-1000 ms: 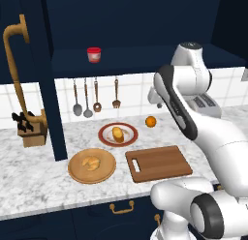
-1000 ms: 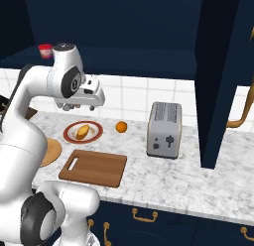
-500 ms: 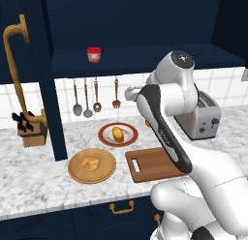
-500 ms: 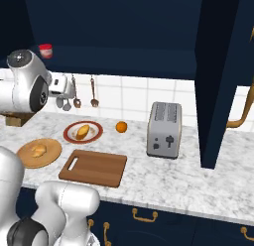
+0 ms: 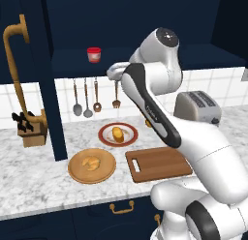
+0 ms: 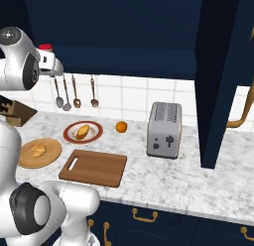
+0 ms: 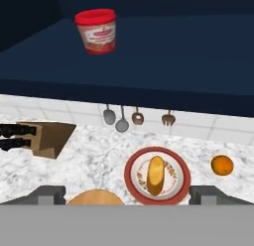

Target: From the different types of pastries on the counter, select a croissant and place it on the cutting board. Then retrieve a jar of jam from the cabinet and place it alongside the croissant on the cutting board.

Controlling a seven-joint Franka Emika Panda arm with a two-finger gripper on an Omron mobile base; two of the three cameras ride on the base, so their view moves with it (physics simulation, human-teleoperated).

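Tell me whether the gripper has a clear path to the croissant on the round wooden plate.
Probably yes. The croissant lies uncovered on the wooden plate, with nothing over it. The gripper is high, near the jar of jam, so it must descend.

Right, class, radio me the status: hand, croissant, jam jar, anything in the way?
Hand high above counter, carrying nothing. Pale lumpy croissant on round tan plate; reddish-brown cutting board bare. Small red jam jar on cabinet shelf. No obstruction seen.

Arm swung left; pincer [image 5: 112, 72] now raised near cabinet shelf [image 5: 72, 65].
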